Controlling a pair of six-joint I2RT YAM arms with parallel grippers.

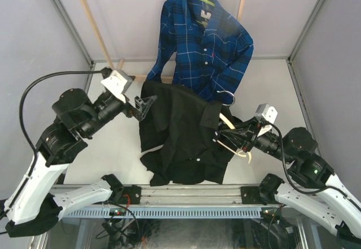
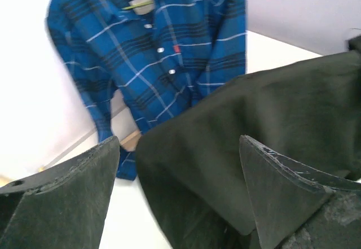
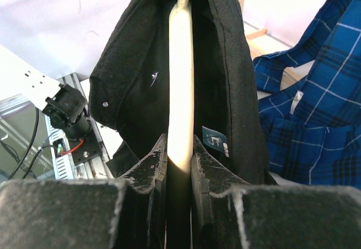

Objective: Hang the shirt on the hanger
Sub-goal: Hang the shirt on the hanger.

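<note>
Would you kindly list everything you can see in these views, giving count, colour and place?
black shirt: one, black, mid-table, partly pulled over the hanger
hangers: two, one cream wood with a silver hook, inside the black shirt's collar, the other holding the plaid shirt
plaid shirt: one, blue, hanging at the back
rack: one, pale wood, along the back wall
table: one, white, beneath it all
left claw: one, black, open, fingers either side of the black shirt's edge
right claw: one, black, shut on the hanger

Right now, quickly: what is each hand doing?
Left hand: open, with the shirt between its spread fingers.
Right hand: closed on the hanger.
</note>
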